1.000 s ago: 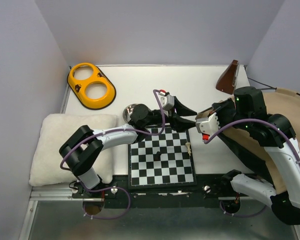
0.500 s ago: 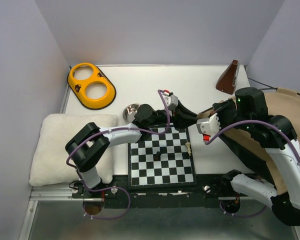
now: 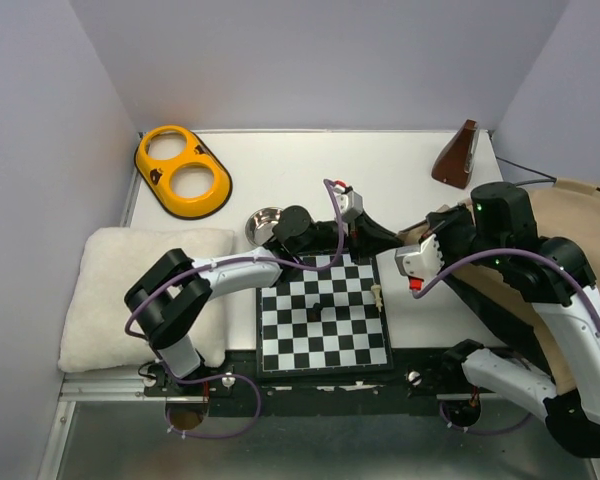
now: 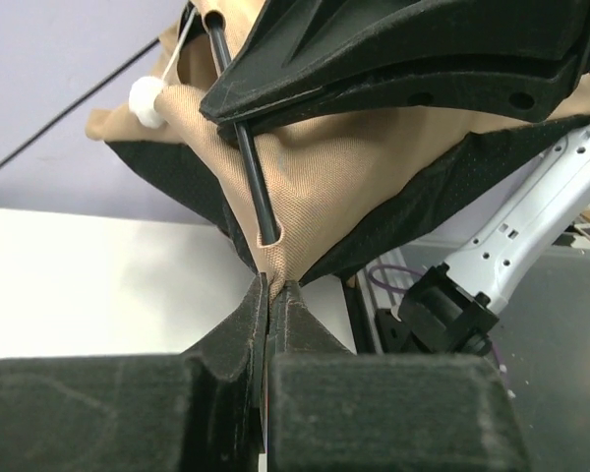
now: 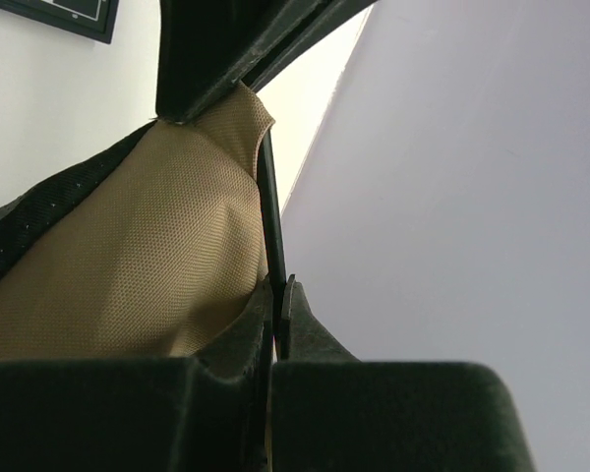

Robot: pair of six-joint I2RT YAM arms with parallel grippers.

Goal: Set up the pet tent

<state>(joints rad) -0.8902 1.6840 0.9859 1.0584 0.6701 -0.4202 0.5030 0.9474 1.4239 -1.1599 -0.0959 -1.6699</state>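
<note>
1. Left arm: the left gripper [image 4: 275, 295] has closed from wide apart during the last second, while staying near the far right corner of the black-and-white chessboard [image 3: 325, 315]. Its fingers are now pinching the pointed corner of the tan fabric pet tent with black lining [image 4: 344, 187], with no gap showing between them.

2. Right arm: the right gripper [image 5: 278, 290] is staying where it was, just beyond the chessboard's far right corner. Its fingers are clamping the thin black pole [image 4: 248, 157] where the pole leaves the tan sleeve. The pinch is as tight as before.

3. Location of the work: the pet tent is lying collapsed to the right of the chessboard, mostly under the right arm. Its held corner is being lifted just past the chessboard's far right corner. A small white pom-pom [image 4: 147, 101] is dangling from the fabric above the pinched point.

4. Relation of parts: in the left wrist view, the pole's end is showing just above the pinched fabric tip. It is close to the left fingertips but not between them.

5. Meaning for the task: 2 grips are now acting on 1 corner, 1 on fabric and 1 on pole. This probably allows the fabric to be pulled against the pole so that the pole end seats in the corner. The tent is not yet standing.

6. Caution: the fabric tip is narrow and could slip out under tension.
</note>
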